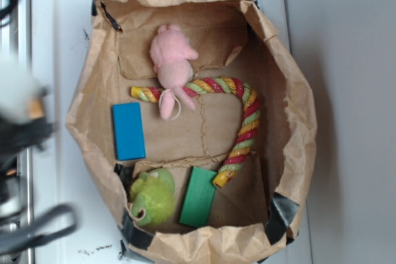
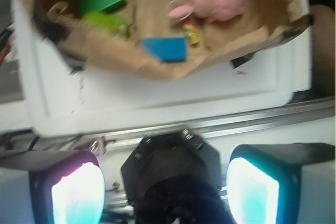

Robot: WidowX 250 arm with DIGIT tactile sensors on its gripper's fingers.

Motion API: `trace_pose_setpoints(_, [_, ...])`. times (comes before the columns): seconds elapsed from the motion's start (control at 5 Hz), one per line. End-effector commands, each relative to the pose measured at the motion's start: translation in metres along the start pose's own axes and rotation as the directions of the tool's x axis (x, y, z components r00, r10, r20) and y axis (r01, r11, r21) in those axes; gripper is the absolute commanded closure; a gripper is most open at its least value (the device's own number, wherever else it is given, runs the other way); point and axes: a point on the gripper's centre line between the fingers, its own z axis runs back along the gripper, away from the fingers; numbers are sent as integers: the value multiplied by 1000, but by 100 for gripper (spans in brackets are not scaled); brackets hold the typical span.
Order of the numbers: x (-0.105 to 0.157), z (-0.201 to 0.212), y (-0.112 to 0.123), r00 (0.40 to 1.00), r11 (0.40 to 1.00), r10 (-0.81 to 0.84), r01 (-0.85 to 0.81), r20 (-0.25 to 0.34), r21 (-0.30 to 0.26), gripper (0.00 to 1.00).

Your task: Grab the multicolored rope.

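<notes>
My gripper (image 2: 165, 187): in the wrist view its two fingers sit at the bottom left and bottom right of the frame, wide apart, with nothing between them and nothing touched. The pads (image 2: 77, 195) glow pale cyan and pink.
My arm: in the exterior view it is only a blurred dark and white shape at the left edge of the frame, well apart from the bag (too smeared to read more).
Multicolored rope (image 1: 244, 119): it lies on the floor of the paper bag (image 1: 297, 122), running from the middle left of the bag across the centre, then curving down to the lower centre. Its left part passes under the pink plush animal (image 1: 170, 63); its lower end lies just beside the green block (image 1: 198, 197).
Rope in the wrist view: only short pieces show, at the top of the frame next to the pink plush.
Other contents: a blue block (image 1: 129, 131) at the left of the bag floor; a lime-green plush toy (image 1: 153, 197) in the lower left corner, beside the green block.
Edges: the bag's crumpled walls stand up all round, with dark tape at the corners.
Open room: bare brown paper shows inside the rope's curve and to the right of it.
Surface: the bag rests on a white tray-like surface (image 1: 62, 41), its raised rim visible at the left.
Room: a plain pale surface fills the right of the exterior frame; a metal rail (image 2: 252, 121) crosses the wrist view between my fingers and the white surface.
</notes>
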Motion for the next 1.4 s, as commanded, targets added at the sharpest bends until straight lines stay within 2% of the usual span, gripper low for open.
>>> trace_pose_setpoints(0.0, [5,10,4,999,1000,28,-28,43,-6,0])
trace_pose_setpoints(0.2, [5,10,4,999,1000,28,-28,43,-6,0])
trace_pose_setpoints(0.4, [23,14,-3,964,984,144,-116,222,-132,0])
trace_pose_setpoints(0.6, [53,3,-1,936,969,217,-172,279,-175,0])
trace_pose_setpoints(0.8, [77,-10,13,887,927,357,-296,294,-231,0])
trace_pose_setpoints(1.0, [96,-26,24,864,892,437,-381,249,-244,0])
trace_pose_setpoints(1.2, [112,-42,27,799,819,560,-494,218,-293,0])
